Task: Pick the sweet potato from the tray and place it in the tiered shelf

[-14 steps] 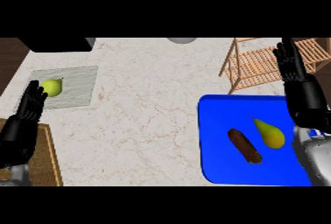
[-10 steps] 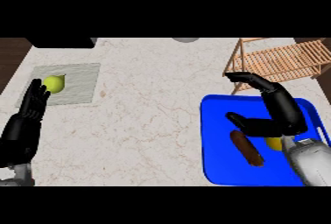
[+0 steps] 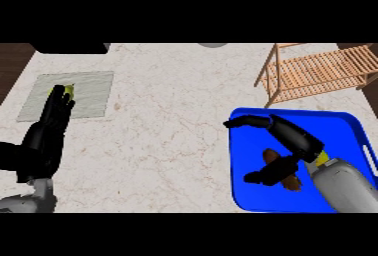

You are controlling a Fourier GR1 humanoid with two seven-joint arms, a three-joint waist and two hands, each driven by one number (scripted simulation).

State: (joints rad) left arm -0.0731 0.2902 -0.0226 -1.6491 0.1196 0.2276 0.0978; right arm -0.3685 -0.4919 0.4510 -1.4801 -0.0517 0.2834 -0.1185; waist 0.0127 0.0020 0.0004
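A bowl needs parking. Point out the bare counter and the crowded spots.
Free: the wide marble counter between the grey square mat and the blue tray. Crowded: the tray, where the black right hand hangs over the brown sweet potato; the black left hand reaches over the mat.

Blue tray [image 3: 334,131], brown sweet potato [image 3: 293,184]

Head view looks steeply down onto counter [image 3: 170,125].

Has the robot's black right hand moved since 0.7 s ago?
Yes. The right hand swung from beside the wooden slatted shelf leftward and nearer, over the blue tray, and is now above the brown sweet potato.
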